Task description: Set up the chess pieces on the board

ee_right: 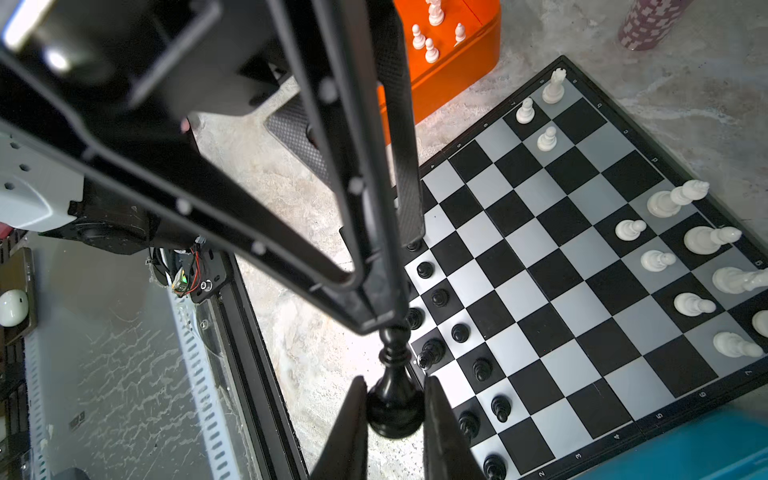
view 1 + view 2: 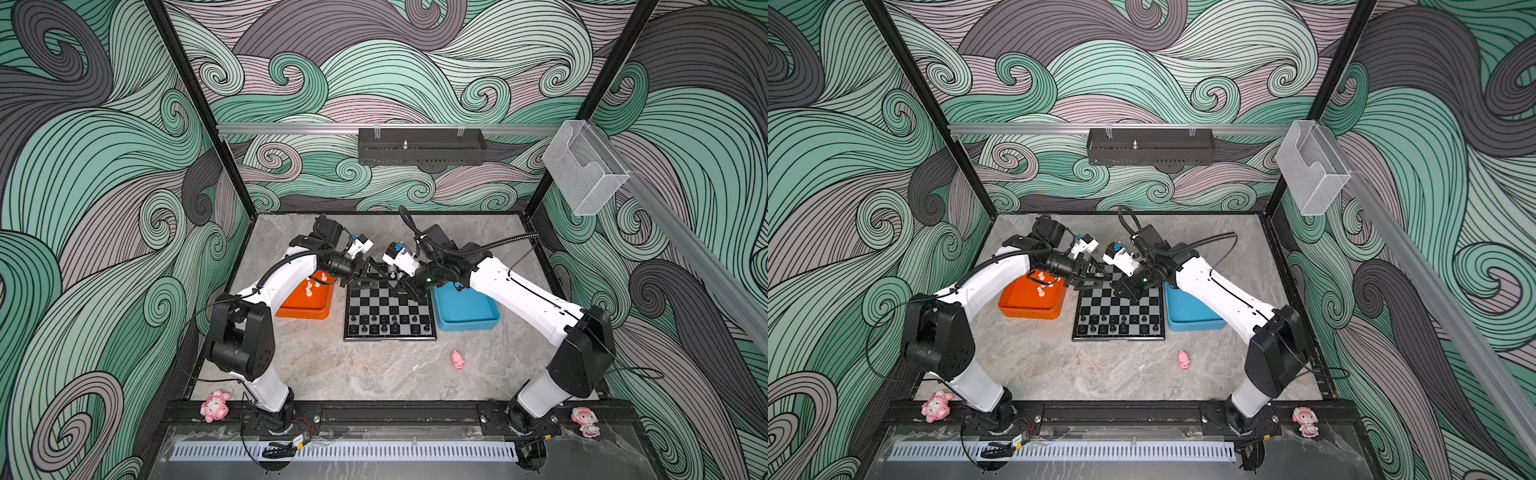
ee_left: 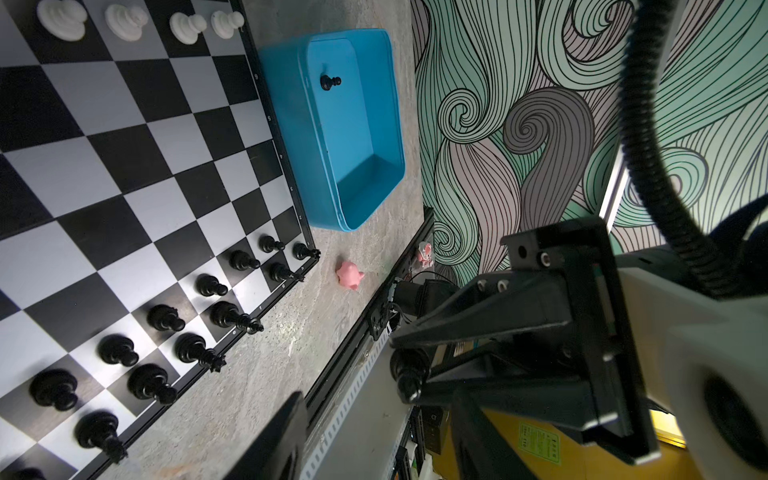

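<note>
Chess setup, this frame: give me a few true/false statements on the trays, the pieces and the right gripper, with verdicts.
1. The right gripper grips a black piece by its base. True.
2. The blue tray is empty. False: one black pawn stands in it.
3. White pieces stand in the orange tray. True.
4. The pink pig sits on the board. False: it lies on the table, apart from the board.
5. Black pieces fill the board's rows nearest the arm bases. True.
</note>
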Controlling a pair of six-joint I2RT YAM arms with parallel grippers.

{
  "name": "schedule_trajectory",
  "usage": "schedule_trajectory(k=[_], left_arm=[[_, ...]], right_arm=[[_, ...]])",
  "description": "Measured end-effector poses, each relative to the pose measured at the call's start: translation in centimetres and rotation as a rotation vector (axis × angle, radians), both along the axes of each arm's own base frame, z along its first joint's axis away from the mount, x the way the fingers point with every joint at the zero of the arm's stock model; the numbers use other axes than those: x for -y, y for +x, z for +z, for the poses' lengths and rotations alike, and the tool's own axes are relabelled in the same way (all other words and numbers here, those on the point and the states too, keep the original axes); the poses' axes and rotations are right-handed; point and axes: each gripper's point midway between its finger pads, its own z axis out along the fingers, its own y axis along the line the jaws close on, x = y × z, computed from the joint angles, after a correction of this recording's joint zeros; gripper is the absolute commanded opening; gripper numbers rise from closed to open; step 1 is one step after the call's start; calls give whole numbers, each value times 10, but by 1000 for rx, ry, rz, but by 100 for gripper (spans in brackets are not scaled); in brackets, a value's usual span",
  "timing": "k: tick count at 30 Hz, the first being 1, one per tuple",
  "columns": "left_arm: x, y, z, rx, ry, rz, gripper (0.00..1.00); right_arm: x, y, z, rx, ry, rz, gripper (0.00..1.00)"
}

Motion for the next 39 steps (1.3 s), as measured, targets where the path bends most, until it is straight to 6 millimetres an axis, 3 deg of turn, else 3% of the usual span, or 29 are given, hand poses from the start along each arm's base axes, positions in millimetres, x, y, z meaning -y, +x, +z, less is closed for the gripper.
schedule_trajectory(k=[2,10,39], left_arm=[[1,-3,0,-2,1,-10,54],[4,-9,1,-8,-6,-31,37],[5,-12,1,-16,-23,-48,21]], right_arm=[[-2,1,2,6,4,3,19],[-6,-1,2,15,5,16,19],[-14,3,-4,22,-10,28,19]])
